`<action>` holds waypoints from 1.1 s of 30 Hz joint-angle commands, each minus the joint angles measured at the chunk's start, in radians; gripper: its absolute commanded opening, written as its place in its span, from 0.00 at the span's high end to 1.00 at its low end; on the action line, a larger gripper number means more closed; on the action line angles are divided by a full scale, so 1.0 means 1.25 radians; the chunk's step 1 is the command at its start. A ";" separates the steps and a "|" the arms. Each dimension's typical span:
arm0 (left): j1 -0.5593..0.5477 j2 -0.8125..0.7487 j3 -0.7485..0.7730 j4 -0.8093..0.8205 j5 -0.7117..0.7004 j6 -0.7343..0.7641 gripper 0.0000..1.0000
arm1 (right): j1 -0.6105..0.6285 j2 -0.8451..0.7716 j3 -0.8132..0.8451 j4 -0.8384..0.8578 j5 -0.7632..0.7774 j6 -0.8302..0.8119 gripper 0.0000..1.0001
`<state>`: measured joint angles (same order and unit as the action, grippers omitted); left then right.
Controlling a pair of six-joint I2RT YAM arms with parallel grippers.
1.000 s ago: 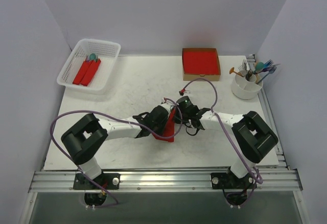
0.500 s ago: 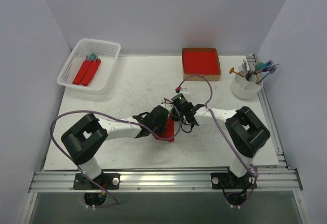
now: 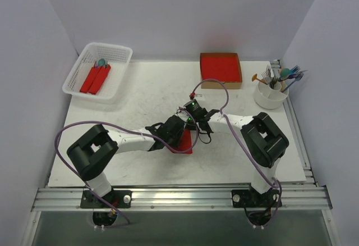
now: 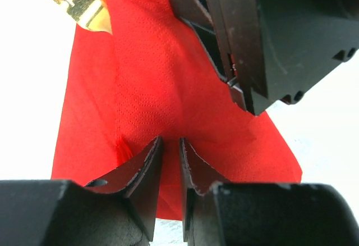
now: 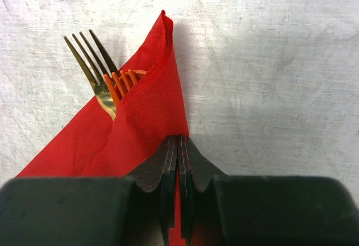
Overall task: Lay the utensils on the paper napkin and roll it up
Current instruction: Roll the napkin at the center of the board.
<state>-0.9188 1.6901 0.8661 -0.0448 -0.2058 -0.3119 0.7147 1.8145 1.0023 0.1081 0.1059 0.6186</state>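
Observation:
The red paper napkin (image 3: 187,144) lies mid-table, folded over two utensils. A gold-coloured fork (image 5: 92,60) and an orange fork (image 5: 120,81) stick their tines out of its open end. My right gripper (image 5: 179,142) is shut on the napkin's (image 5: 143,119) folded edge, with red paper showing between the jaws. My left gripper (image 4: 171,146) comes in from the opposite side, its jaws closed narrowly on the raised ridge of the napkin (image 4: 162,83). In the top view the left gripper (image 3: 179,131) and right gripper (image 3: 194,123) meet over the napkin. The utensil handles are hidden inside the fold.
A white basket (image 3: 84,60) at the back left holds red napkin rolls (image 3: 95,78). A cardboard box of red napkins (image 3: 220,68) stands at the back centre. At the right edge is a white cup (image 3: 269,95) of spare utensils. Purple cables loop over both arms.
My right gripper has moved left and away from the bases, pulling the napkin edge over the forks. The left gripper has barely moved. Less of the red napkin shows.

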 commanded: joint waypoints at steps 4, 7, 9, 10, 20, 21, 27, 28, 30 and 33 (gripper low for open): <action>-0.011 0.019 -0.012 -0.033 0.044 0.057 0.72 | 0.015 0.047 0.068 -0.047 0.050 -0.024 1.00; -0.011 0.020 -0.012 -0.032 0.047 0.058 0.72 | 0.006 0.054 0.079 -0.047 0.049 -0.029 1.00; -0.011 0.021 -0.013 -0.028 0.049 0.059 0.72 | 0.001 0.060 0.091 -0.051 0.047 -0.031 1.00; -0.011 0.021 -0.014 -0.028 0.051 0.059 0.72 | 0.000 0.062 0.096 -0.052 0.047 -0.033 1.00; -0.011 0.021 -0.014 -0.024 0.063 0.065 0.72 | -0.017 0.090 0.148 -0.061 0.036 -0.048 1.00; -0.011 0.021 -0.014 -0.023 0.063 0.065 0.72 | -0.017 0.091 0.153 -0.060 0.034 -0.049 1.00; -0.012 0.021 -0.017 -0.023 0.065 0.067 0.72 | -0.031 0.093 0.168 -0.052 0.017 -0.049 1.00; -0.011 0.022 -0.017 -0.023 0.064 0.065 0.72 | -0.032 0.091 0.170 -0.051 0.015 -0.049 1.00; -0.011 0.022 -0.016 -0.024 0.065 0.067 0.73 | -0.034 0.086 0.174 -0.047 0.006 -0.052 1.00; -0.011 0.022 -0.017 -0.025 0.065 0.065 0.72 | -0.039 0.089 0.185 -0.051 0.006 -0.052 1.00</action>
<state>-0.9020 1.6909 0.8608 -0.0296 -0.2089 -0.2859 0.6689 1.9141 1.1793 0.0040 0.0959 0.5587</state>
